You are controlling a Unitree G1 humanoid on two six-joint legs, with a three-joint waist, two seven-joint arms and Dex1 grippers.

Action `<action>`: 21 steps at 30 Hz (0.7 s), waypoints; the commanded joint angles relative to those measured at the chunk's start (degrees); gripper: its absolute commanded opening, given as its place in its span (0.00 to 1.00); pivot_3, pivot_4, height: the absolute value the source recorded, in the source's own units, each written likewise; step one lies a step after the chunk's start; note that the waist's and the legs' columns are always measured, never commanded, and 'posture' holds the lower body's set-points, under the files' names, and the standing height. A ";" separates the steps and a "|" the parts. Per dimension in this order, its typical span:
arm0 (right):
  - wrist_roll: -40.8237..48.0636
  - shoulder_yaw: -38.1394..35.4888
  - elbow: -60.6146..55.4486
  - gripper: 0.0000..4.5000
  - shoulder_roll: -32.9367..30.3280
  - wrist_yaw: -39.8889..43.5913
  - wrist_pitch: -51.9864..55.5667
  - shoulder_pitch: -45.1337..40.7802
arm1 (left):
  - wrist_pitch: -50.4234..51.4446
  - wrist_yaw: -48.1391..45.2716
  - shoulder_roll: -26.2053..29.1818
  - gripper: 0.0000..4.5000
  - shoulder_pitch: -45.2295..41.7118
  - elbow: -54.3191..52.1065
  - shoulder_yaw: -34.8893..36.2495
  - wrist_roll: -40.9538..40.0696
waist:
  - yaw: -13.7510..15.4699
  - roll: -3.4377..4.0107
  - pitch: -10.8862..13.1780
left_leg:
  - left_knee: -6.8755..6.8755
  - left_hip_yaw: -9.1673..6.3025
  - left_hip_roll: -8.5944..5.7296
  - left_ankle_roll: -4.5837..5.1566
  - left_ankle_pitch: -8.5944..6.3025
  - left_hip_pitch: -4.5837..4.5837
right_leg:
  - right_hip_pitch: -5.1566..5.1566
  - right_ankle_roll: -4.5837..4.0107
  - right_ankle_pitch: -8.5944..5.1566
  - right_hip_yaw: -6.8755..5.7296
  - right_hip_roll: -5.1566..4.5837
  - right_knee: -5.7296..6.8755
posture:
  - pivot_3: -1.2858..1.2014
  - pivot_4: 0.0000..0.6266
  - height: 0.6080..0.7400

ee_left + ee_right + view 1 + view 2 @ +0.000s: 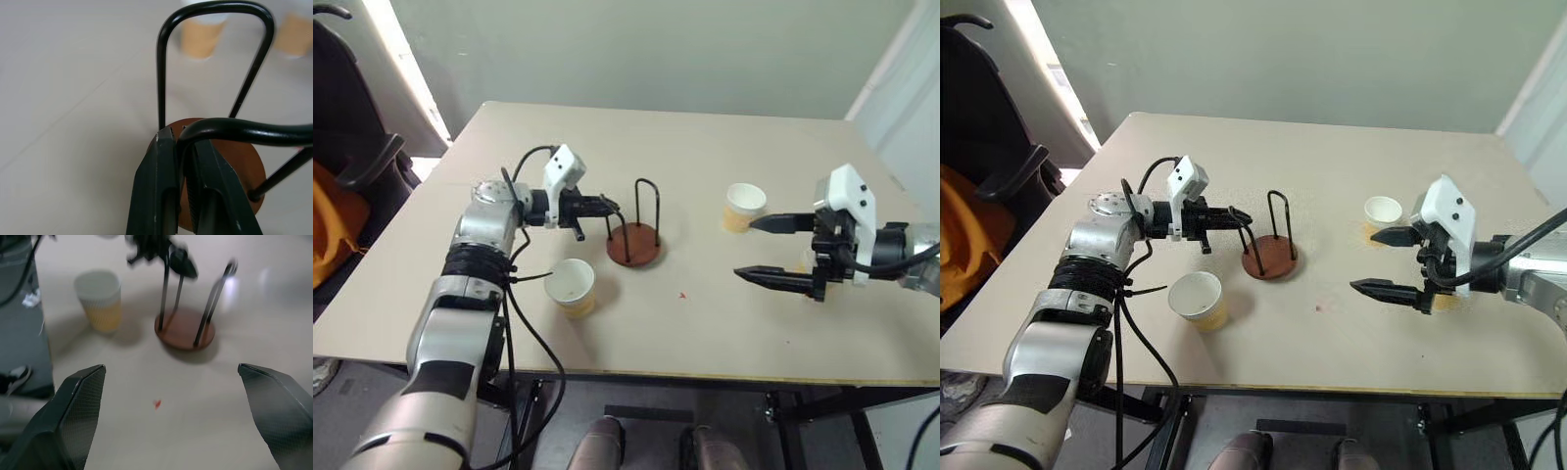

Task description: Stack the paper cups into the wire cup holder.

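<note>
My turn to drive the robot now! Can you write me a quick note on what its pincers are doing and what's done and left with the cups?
Left pincer: shut on a loop of the black wire cup holder with the round reddish-brown base.
Right pincer: open, holding nothing, hovering above the table.
Tan paper cups with white rims: one upright in front of the holder, one upright beyond the right pincer, a third partly hidden behind the right pincer.
Done: no cup is in the holder.
Left: stack all three.
</note>
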 commanded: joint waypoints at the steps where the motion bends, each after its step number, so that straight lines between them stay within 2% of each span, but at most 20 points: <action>1: -1.50 -2.53 -0.41 1.00 -3.17 3.05 -2.67 2.38 | 3.95 -1.53 -1.19 0.01 2.04 -9.60 -1.36 -2.05 | 0.09 0.00 0.00 | 0.04 0.02 0.00 0.01 -0.02 -0.03 | -0.01 0.01 -0.01 0.02 -0.01 0.00 | 0.52 0.24 1.00; 7: -5.12 0.28 -1.53 1.00 -6.16 4.14 -4.59 7.19 | 7.50 -0.45 -3.39 0.01 6.97 -21.37 -4.83 -2.18 | 0.22 0.00 0.00 | 0.44 0.05 0.04 0.05 -0.14 -0.17 | -0.01 0.15 0.02 0.02 0.00 0.06 | 0.52 0.24 1.00; 10: -4.73 0.09 -1.49 1.00 -5.07 3.52 -4.35 7.50 | 7.89 0.72 -4.79 0.01 8.75 -24.20 -6.51 -1.96 | 0.22 0.01 0.00 | 0.71 0.07 0.06 0.10 -0.19 -0.19 | 0.04 0.26 0.08 0.06 -0.01 0.10 | 0.52 0.24 1.00; 15: -3.37 -1.20 -2.69 1.00 -4.45 3.65 -3.71 8.54 | 5.80 0.17 -5.66 0.01 10.40 -24.55 -9.26 -1.41 | 0.21 0.00 0.00 | 0.86 0.15 0.06 0.72 -0.53 -0.09 | 0.15 0.36 0.15 0.27 0.00 0.09 | 0.52 0.24 1.00; 21: -4.00 -1.56 -2.58 1.00 -4.91 3.28 -3.85 9.62 | 2.02 -1.62 -6.55 0.01 9.80 -21.93 -12.13 -0.29 | 0.22 0.01 0.00 | 0.92 0.18 0.04 0.76 -0.50 -0.08 | 0.16 0.41 0.19 0.41 0.00 0.09 | 0.52 0.24 1.00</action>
